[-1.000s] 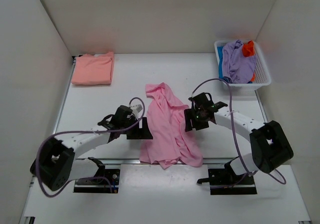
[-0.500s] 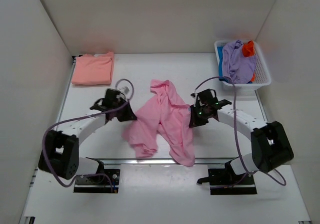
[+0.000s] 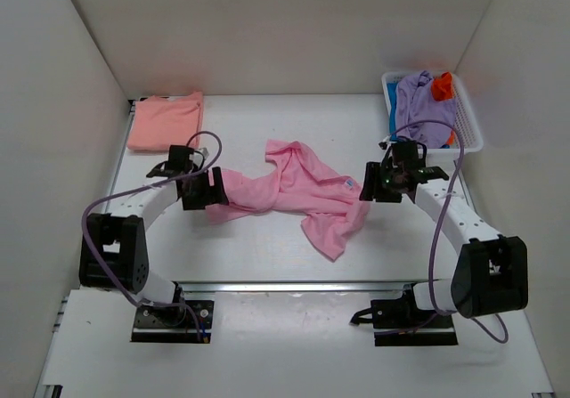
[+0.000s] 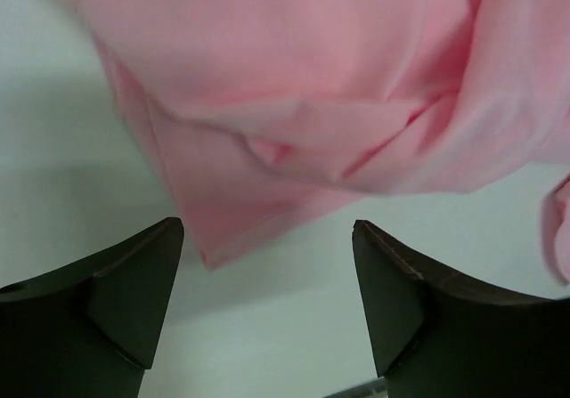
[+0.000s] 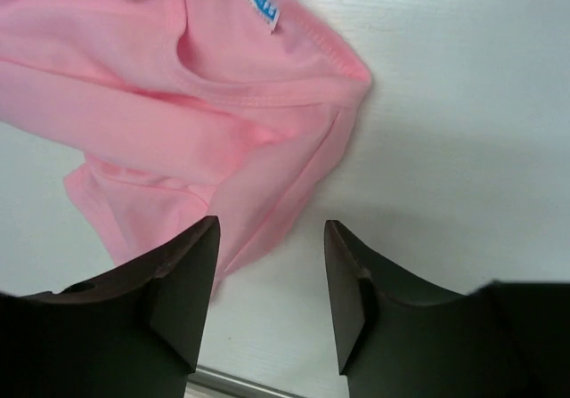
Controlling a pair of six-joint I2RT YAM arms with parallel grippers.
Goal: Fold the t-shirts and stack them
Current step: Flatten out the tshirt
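Note:
A light pink t-shirt [image 3: 294, 189] lies crumpled and stretched sideways across the middle of the table, one flap trailing toward the near edge. My left gripper [image 3: 214, 193] is at its left end, open; in the left wrist view the pink cloth [image 4: 312, 104] lies just ahead of the open gripper [image 4: 267, 264], with nothing between the fingers. My right gripper [image 3: 367, 187] is at the shirt's right end, also open [image 5: 272, 264]. The collar side [image 5: 178, 104] with its blue label [image 5: 263, 0] lies ahead of it, an edge beside the left finger. A folded salmon-peach t-shirt [image 3: 165, 120] rests at the back left.
A white slatted basket [image 3: 468, 135] stands at the back right, holding a lavender shirt [image 3: 419, 104], an orange one [image 3: 442, 86] and a blue one [image 3: 393, 126]. White walls close in the table on the left, back and right.
Both arms swung outward, pulling the pink shirt from a lengthwise heap into a sideways spread. Both grippers closed on it, then let go, and now stand open at its ends.

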